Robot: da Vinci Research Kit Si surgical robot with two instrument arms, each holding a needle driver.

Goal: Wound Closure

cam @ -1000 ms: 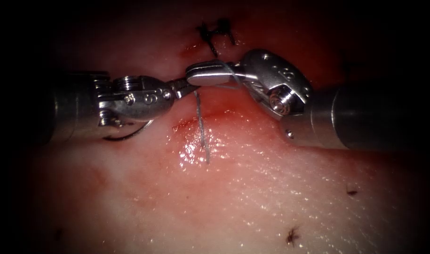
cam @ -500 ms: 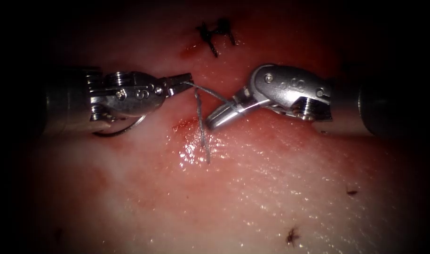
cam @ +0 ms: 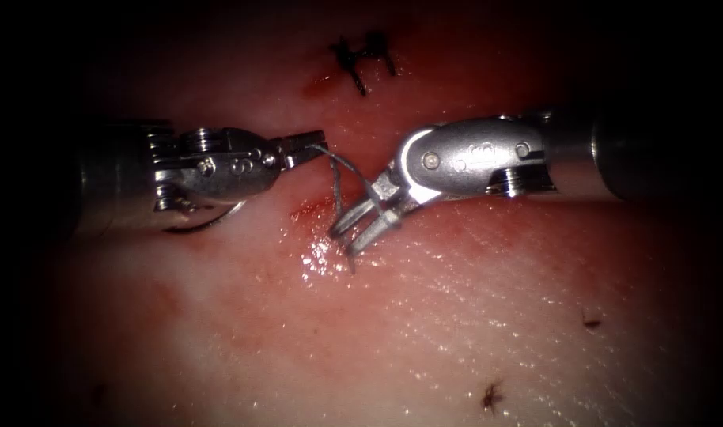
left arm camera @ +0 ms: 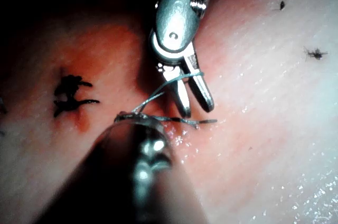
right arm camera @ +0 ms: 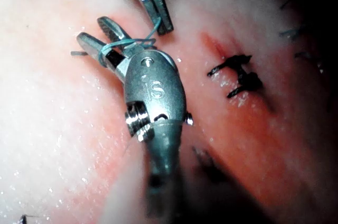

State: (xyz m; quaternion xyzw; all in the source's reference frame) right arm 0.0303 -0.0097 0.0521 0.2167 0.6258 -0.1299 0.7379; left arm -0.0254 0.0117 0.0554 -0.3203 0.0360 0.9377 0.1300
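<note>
since the earlier frame your right tool [cam: 353, 233] has swung its jaws down and parted them, thread [cam: 339, 166] looped around them; your left tool [cam: 312, 142] stays clamped on the thread; needle [cam: 207, 223] hangs under its wrist.

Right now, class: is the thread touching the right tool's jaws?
Touching. In the right wrist view the thread loops around the right tool just behind its open jaws; the endoscope view shows the same wrap.

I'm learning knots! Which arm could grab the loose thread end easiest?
Probably the right. The right tool, jaws open with thread wrapped round them, sits right beside the loose end; the left tool is busy, shut on the thread.
</note>
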